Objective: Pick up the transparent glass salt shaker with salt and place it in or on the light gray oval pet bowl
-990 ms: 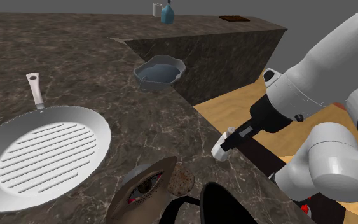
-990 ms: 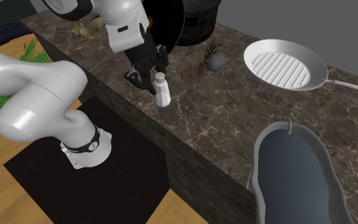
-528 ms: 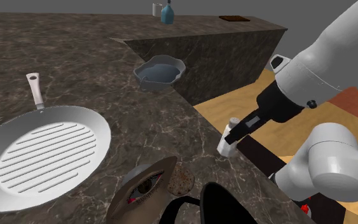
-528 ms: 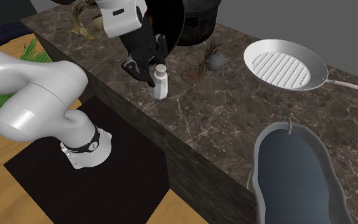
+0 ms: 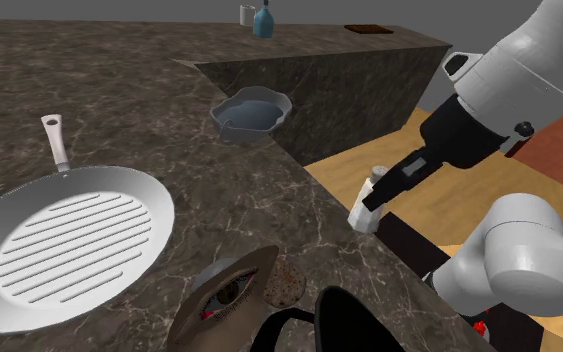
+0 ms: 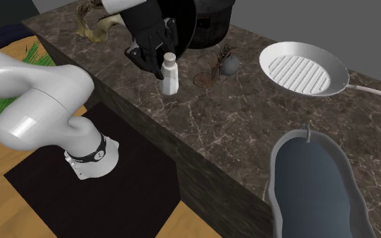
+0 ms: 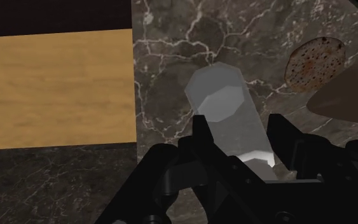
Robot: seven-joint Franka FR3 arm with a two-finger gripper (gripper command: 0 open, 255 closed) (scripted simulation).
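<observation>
The salt shaker (image 5: 368, 207) is a pale, see-through bottle with a round cap, and it hangs tilted just above the counter's front edge. My black gripper (image 5: 389, 190) is shut on its body. In the second exterior view the salt shaker (image 6: 169, 74) is off the marble with the gripper (image 6: 158, 62) clasping it from behind. The wrist view has the shaker (image 7: 225, 105) clamped between both fingers of the gripper (image 7: 238, 130), base pointing away. The grey-blue oval pet bowl (image 5: 227, 103) sits at the counter's inner corner, well away from the gripper; its rim (image 6: 277, 152) stands near in the second exterior view.
A ridged frying pan (image 5: 69, 240) lies on the shoulder view's left, also seen as the pan (image 6: 300, 67). A brown speckled disc (image 5: 282, 283) and a dark kettle-like object (image 5: 224, 295) sit near the stand. Bottles (image 5: 261, 20) stand far back. Wooden floor lies beyond the counter edge.
The gripper has risen and moved toward the shoulder view's right with the shaker held in it; the shaker has left the counter surface.
</observation>
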